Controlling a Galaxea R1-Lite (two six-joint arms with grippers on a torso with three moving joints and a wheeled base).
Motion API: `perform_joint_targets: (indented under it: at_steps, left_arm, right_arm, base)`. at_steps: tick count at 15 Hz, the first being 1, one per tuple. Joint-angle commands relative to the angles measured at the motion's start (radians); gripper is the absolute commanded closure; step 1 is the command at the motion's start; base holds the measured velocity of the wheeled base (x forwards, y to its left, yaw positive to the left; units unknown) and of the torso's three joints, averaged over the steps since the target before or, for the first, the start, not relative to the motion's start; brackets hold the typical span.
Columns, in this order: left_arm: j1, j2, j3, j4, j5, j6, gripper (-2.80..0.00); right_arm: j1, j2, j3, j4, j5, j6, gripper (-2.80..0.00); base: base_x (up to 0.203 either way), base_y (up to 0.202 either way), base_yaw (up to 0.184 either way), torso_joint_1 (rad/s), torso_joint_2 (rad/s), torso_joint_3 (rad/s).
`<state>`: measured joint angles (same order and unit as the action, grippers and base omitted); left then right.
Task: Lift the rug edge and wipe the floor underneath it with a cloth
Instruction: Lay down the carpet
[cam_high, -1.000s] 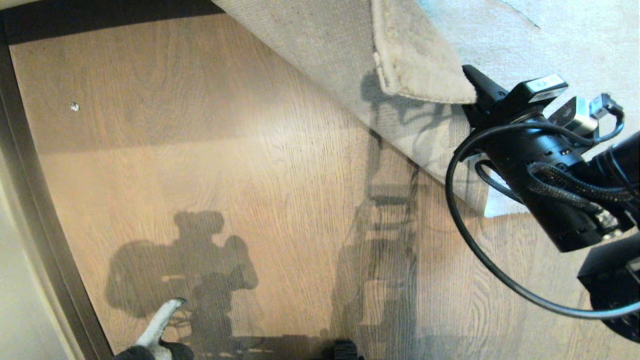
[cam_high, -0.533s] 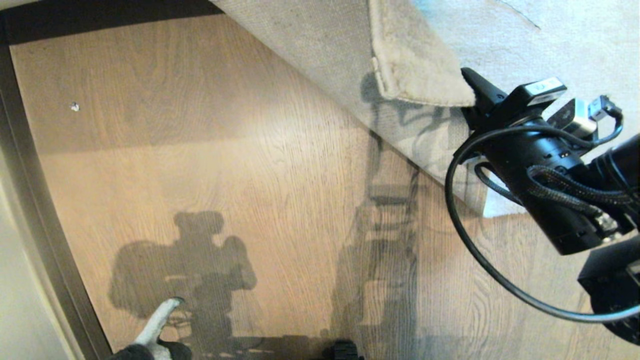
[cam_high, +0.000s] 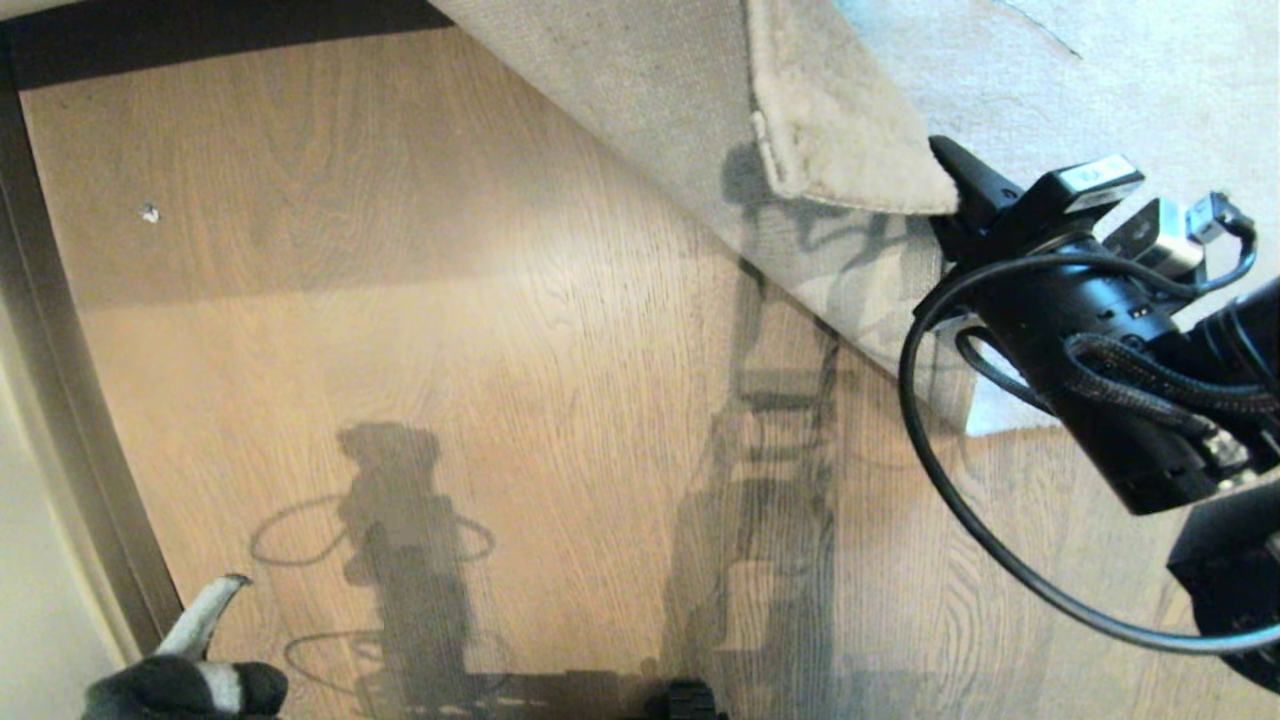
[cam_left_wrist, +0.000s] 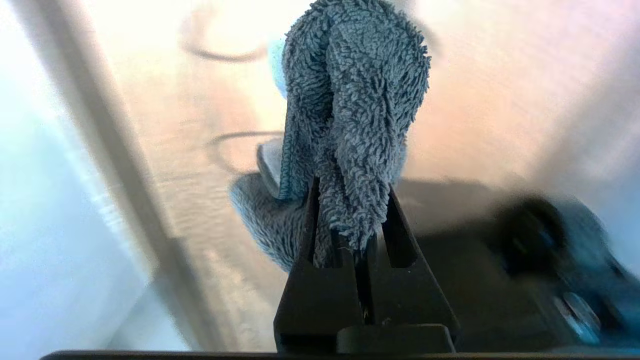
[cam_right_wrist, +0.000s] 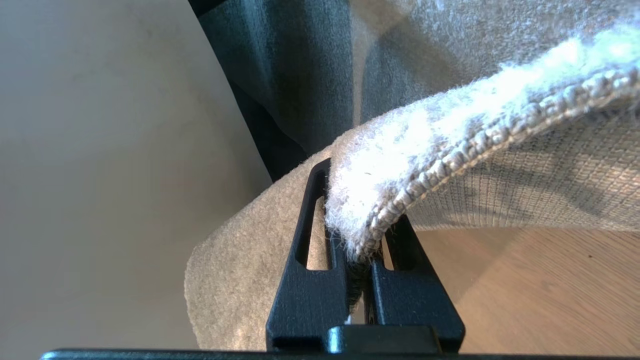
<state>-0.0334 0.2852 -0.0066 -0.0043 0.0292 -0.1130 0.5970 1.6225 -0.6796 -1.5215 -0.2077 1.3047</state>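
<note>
Between right claw (cam_right_wrist: 357, 250) jaws: rug (cam_right_wrist: 450, 165) edge, lifted off floor (cam_high: 500, 330).

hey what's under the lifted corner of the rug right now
Bare floor with arm shadows and one small white speck. The right gripper holds the rug up. Floor beneath the flat part stays covered.
</note>
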Motion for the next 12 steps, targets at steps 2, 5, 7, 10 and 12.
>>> perform_joint_targets:
  at_steps: [2,5,7,10,12]
  left_arm:
    - [0.082,-0.029,0.002,-0.005,0.001,-0.001,0.0]
    - [0.049,-0.142,0.002,-0.006,0.001,-0.001,0.0]
    - [0.039,-0.261,0.003,-0.008,0.001,-0.001,0.0]
    - [0.033,-0.285,0.004,-0.013,0.001,-0.001,0.0]
    - [0.033,-0.285,0.004,-0.013,0.001,-0.001,0.0]
  right_arm:
    - [0.001,-0.023,0.029,-0.043,-0.001,0.008,0.0]
    - [0.001,-0.035,0.035,-0.043,-0.001,0.01,0.0]
    - [0.001,-0.038,0.034,-0.043,-0.001,0.01,0.0]
    - [0.0,-0.044,0.045,-0.043,0.001,0.008,0.0]
    - [0.0,-0.044,0.054,-0.043,0.001,0.007,0.0]
  base:
    - [0.0,0.0,0.0,0.0,0.0,0.0]
    - [0.0,0.0,0.0,0.0,0.0,0.0]
    - [0.0,0.0,0.0,0.0,0.0,0.0]
    - [0.0,0.0,0.0,0.0,0.0,0.0]
    - [0.0,0.0,0.0,0.0,0.0,0.0]
